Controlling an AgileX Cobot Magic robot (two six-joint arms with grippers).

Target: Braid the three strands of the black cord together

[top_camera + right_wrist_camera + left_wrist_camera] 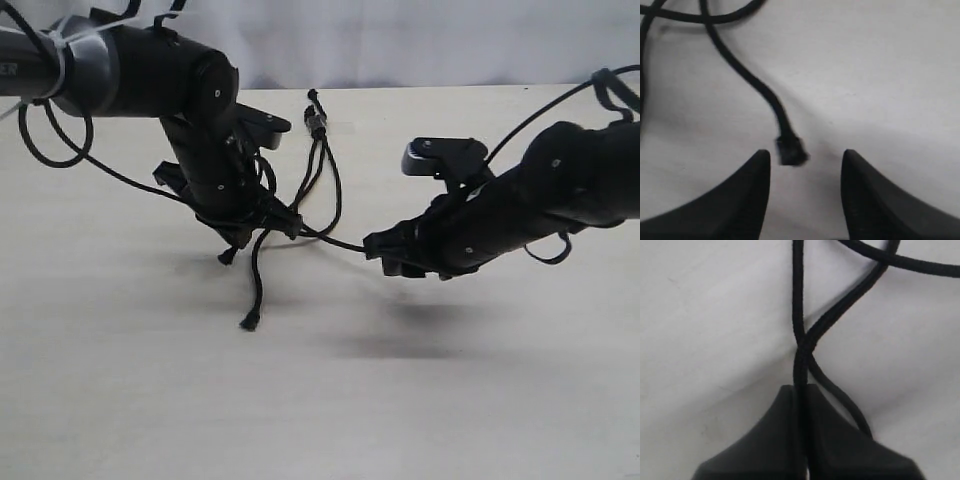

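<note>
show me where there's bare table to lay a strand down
Bare table fills the lower exterior view, below the loose strand tip and right gripper. Crowded between the left gripper and right gripper, where the three strands cross.

Pale table [150,400], black cord [318,127] seemingly lying partly on it

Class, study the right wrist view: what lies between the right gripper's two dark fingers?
The small knobby tip of one thin matte black strand lies in the gap of the open right gripper, not yet clamped. The right wrist view shows it.
</note>
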